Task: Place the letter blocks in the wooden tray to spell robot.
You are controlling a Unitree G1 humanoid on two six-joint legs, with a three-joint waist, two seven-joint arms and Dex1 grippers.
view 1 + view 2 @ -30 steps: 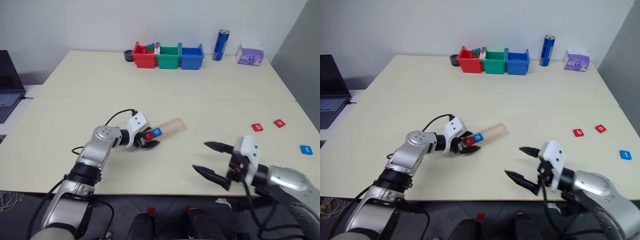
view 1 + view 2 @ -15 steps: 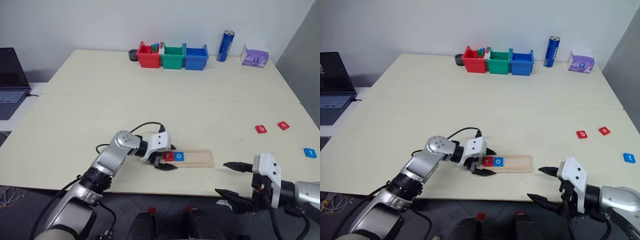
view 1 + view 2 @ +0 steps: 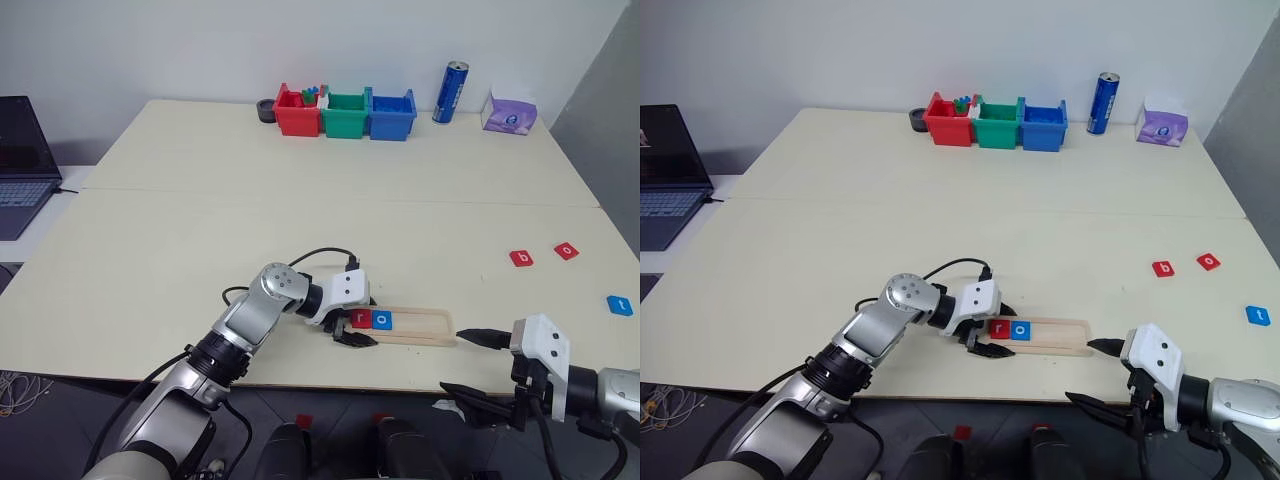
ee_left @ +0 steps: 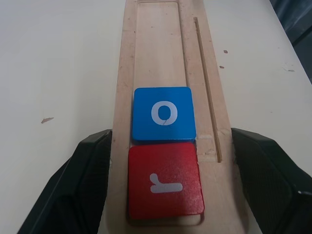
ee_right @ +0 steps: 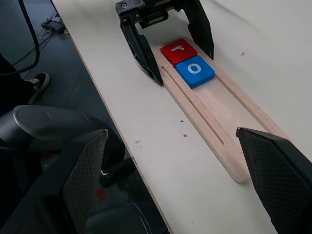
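The wooden tray (image 3: 408,325) lay flat near the front edge of the table (image 3: 300,200), and the left gripper (image 3: 352,325) was clamped on its left end, one black finger along each long side. Two letter blocks already sat in the groove at that end: a red r (image 4: 165,179) right between the fingers and a blue o (image 4: 163,113) touching it on the far side. The rest of the groove was bare.

The right gripper (image 3: 468,364) hung just off the tray's other end with its fingers spread wide, nothing in them.

The other three blocks were well off to the right on the table: a red b (image 3: 521,258), a red o (image 3: 567,250) just beside it, and a blue t (image 3: 620,305) nearer the edge.
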